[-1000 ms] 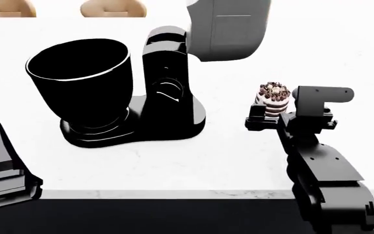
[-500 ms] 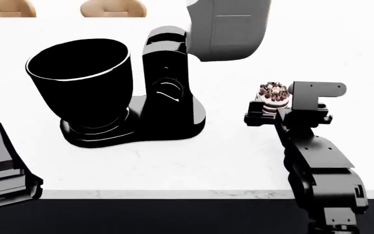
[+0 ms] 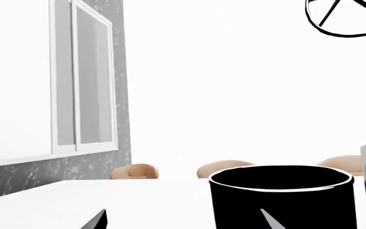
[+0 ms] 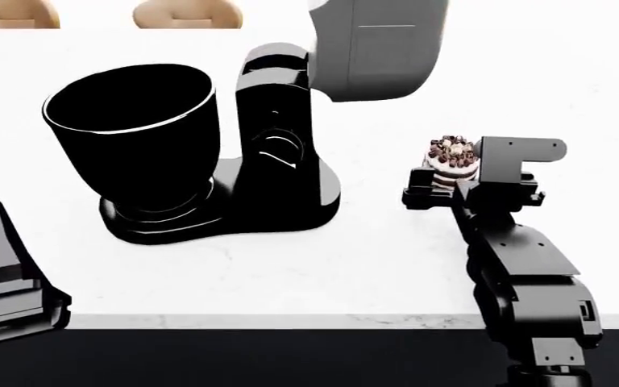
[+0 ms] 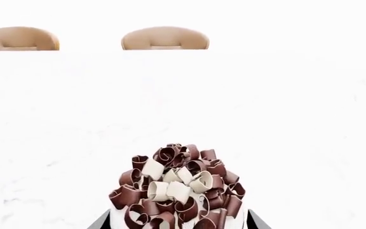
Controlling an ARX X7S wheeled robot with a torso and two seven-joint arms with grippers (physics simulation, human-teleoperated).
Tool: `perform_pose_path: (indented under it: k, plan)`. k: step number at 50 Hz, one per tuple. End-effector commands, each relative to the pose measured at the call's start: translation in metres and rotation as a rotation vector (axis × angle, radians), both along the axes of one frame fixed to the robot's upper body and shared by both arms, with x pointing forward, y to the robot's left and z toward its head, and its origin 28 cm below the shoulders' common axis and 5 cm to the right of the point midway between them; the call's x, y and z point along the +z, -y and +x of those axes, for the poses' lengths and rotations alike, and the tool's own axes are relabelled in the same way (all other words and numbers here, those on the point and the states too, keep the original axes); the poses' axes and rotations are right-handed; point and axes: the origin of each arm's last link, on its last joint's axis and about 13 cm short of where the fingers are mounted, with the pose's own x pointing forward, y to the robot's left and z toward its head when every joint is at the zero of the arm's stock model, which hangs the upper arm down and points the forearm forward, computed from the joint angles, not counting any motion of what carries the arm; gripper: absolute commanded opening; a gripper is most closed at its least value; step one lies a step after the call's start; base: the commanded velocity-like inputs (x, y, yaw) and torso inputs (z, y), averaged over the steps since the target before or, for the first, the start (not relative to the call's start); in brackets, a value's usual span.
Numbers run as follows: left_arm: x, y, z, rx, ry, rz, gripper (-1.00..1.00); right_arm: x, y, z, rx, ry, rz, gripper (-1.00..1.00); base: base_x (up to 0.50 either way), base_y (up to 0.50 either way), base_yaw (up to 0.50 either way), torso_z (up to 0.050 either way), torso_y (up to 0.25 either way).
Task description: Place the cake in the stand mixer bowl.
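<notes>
Right gripper (image 4: pixel 451 187) brackets the cake (image 4: pixel 451 165) on the white marble countertop (image 4: pixel 374 266), its dark fingers showing at either side of the cake's base in the right wrist view, where the curl-topped cake (image 5: pixel 179 191) fills the gap between them. Whether the pads are already pinching or merely flanking it cannot be told from these views. The cake stands upright, its layers level, at about 3 o'clock from the stand mixer (image 4: pixel 277 161).

From the cake, the stand mixer bowl (image 4: pixel 132 137) lies toward 9 o'clock, well apart, with the mixer's black column and raised grey head (image 4: pixel 380 48) standing between the two. The bowl's mouth is open upward and far wider than the cake; the carry would likely have to rise above the rim and pass in front of the column. The right arm is clearly the nearer one to the cake.

Left gripper (image 4: pixel 9 282) rests low at 7 o'clock in the head view, fingers pointing up, its spread impossible to judge; its wrist camera looks across the counter at the bowl (image 3: pixel 281 198).

Beyond the counter, tan chair backs (image 5: pixel 164 39) line the far edge, and a window (image 3: pixel 84 81) sits in a grey speckled wall.
</notes>
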Motion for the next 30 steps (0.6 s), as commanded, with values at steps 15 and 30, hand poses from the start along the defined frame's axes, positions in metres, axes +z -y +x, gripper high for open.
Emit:
perform_pose_path:
  k: [15,30]
  plan:
    - [0.000,0.001,0.000,-0.002,0.000,0.002,1.00,-0.001,0.001,-0.002,0.007,0.006,-0.007,-1.00,0.00,0.00,0.00,0.000,0.000]
    - [0.001,0.001,-0.001,-0.005,0.004,0.001,1.00,0.028,-0.006,-0.059,0.067,0.117,-0.048,-1.00,0.00,0.00,0.00,0.000,0.001]
